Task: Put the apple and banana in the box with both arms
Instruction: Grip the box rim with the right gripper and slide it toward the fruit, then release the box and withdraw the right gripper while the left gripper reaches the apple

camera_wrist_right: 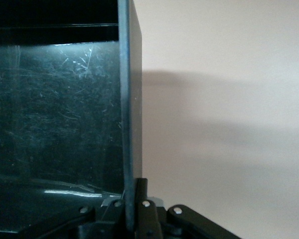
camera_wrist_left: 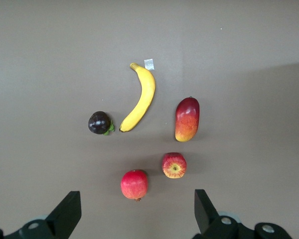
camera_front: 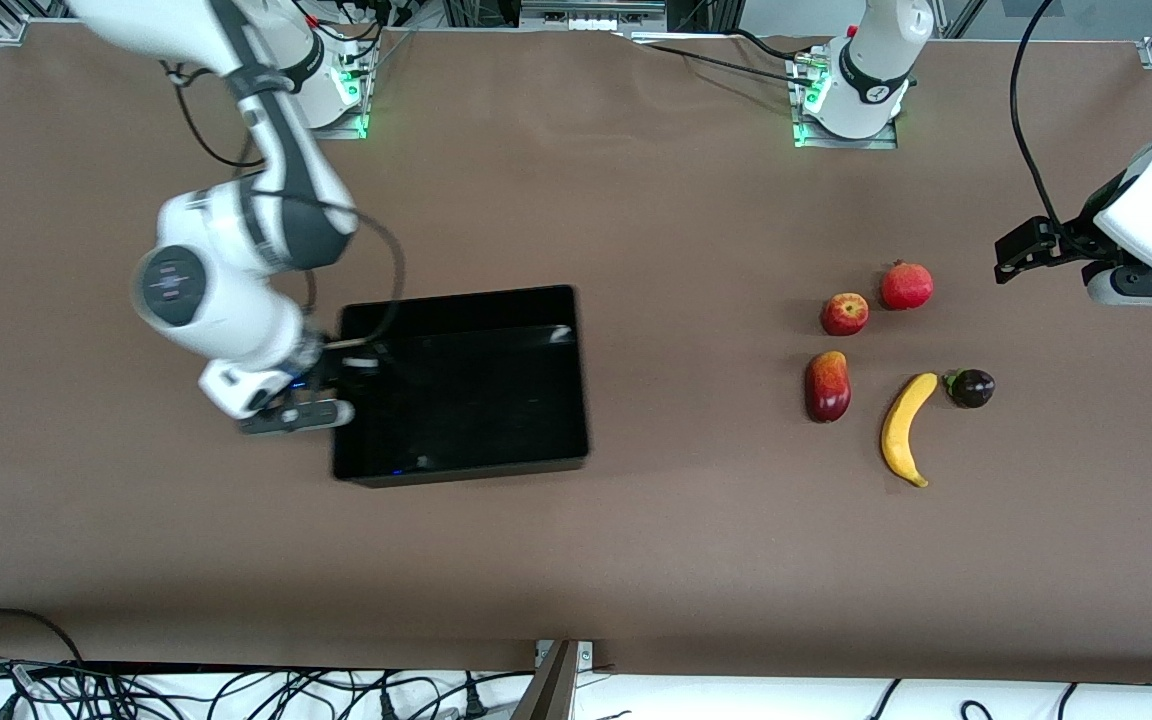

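- Toward the right arm's end of the table the right gripper holds up the box (camera_front: 496,400), a shallow glossy black tray with low walls; nothing lies in it, and its scratched floor shows in the right wrist view.
- The right gripper (camera_front: 336,385) is at the box's wall on the side toward the right arm's end, its fingers pinched on that thin wall (camera_wrist_right: 127,124), one inside and one outside.
- The left gripper (camera_front: 1021,248) hangs in the air over the left arm's end of the table, fingers (camera_wrist_left: 67,211) spread wide, gripping nothing.
- The apple (camera_front: 844,313), small, red with pale yellow streaks, rests on the table just beside a pomegranate (camera_front: 906,286).
- The banana (camera_front: 906,430), long, curved, plain yellow, lies nearer the front camera than the apple, between a mango (camera_front: 827,386) and a dark purple fruit (camera_front: 970,388).
- Both task fruits are well apart from the box.
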`<control>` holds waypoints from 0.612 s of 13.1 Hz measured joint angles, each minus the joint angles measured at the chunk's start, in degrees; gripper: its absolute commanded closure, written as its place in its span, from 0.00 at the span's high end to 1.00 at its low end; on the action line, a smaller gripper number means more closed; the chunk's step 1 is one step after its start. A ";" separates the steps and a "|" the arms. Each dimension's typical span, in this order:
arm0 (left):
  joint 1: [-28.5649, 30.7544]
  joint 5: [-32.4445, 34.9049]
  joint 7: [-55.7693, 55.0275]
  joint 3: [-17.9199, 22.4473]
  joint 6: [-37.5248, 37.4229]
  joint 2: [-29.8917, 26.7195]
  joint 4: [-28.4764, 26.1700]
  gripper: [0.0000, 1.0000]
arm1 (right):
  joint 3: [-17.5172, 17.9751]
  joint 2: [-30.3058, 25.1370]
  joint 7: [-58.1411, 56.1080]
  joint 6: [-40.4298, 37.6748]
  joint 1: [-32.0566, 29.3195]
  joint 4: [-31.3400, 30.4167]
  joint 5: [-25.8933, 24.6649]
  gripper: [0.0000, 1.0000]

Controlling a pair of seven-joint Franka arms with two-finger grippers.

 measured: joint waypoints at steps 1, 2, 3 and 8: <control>0.00 0.00 0.00 0.00 0.00 0.00 0.03 1.00 | 0.05 1.31 4.16 0.02 2.40 0.97 0.01 0.00; 0.00 0.00 0.00 0.00 0.00 0.00 0.04 1.00 | 0.09 3.17 8.34 0.12 4.79 2.61 0.02 0.00; 0.01 0.00 0.00 0.01 -0.05 0.02 0.05 1.00 | 0.14 5.43 12.54 0.22 7.20 4.86 0.09 0.00; -0.20 0.00 0.00 -0.27 -7.45 1.18 -0.25 1.00 | 0.23 18.05 26.06 7.70 16.57 15.57 3.02 0.00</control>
